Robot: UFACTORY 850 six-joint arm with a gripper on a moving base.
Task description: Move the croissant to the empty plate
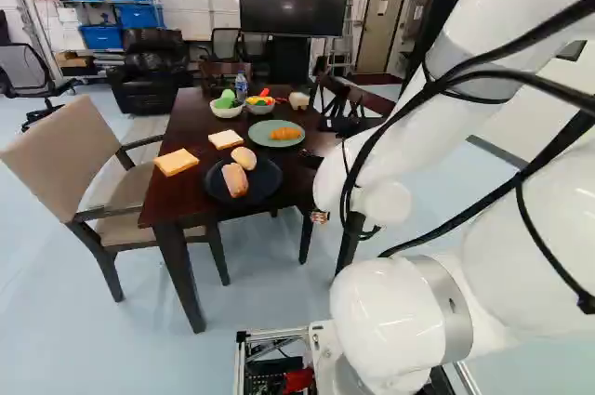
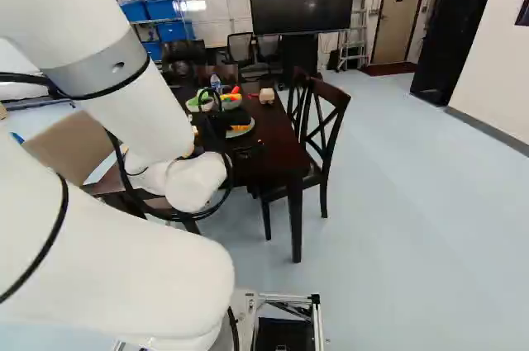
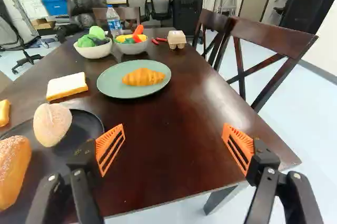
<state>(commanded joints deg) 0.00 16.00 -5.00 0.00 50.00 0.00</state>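
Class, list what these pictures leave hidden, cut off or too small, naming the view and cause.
Wrist view: part of the black plate, cut off by the edge.
Wrist view: the croissant's underside, against the green plate.
Wrist view: the bottle's base, behind the bowls; its print, too small.

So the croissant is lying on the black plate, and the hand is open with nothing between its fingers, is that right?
Not quite: the croissant is lying on the green plate, as the wrist view shows. The hand is open with nothing between its fingers, as you say.
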